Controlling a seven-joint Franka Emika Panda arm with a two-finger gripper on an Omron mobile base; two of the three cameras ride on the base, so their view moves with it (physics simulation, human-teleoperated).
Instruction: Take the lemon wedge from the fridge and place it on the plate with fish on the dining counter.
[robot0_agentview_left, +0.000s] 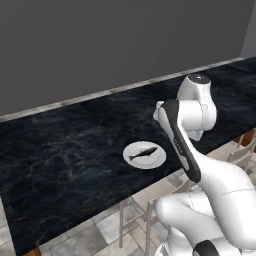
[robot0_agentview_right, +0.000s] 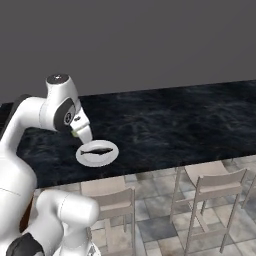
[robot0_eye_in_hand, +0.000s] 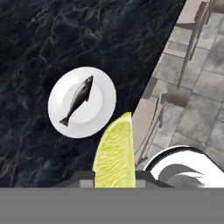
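End effector (robot0_eye_in_hand: 114, 183) clamped on the lemon wedge (robot0_eye_in_hand: 114, 153); wedge points forward out of the jaws, long axis running away from the hand. Plate (robot0_eye_in_hand: 82, 102) with fish (robot0_eye_in_hand: 78, 100) lies ahead and slightly to the left in the hand view, flat on the black surface (robot0_eye_in_hand: 52, 39) near its chair-side edge. In the right base view the wedge (robot0_agentview_right: 74, 133) hangs up and to the left of the plate's (robot0_agentview_right: 97, 153) far-left rim. Judgement: a short advance over the plate, then release beside the fish.

Both base views are looking forward and down from behind the arm onto the dining counter (robot0_agentview_left: 60, 145), sharing its near edge and the plate (robot0_agentview_left: 159, 157); the hand view is looking straight down from nearer.
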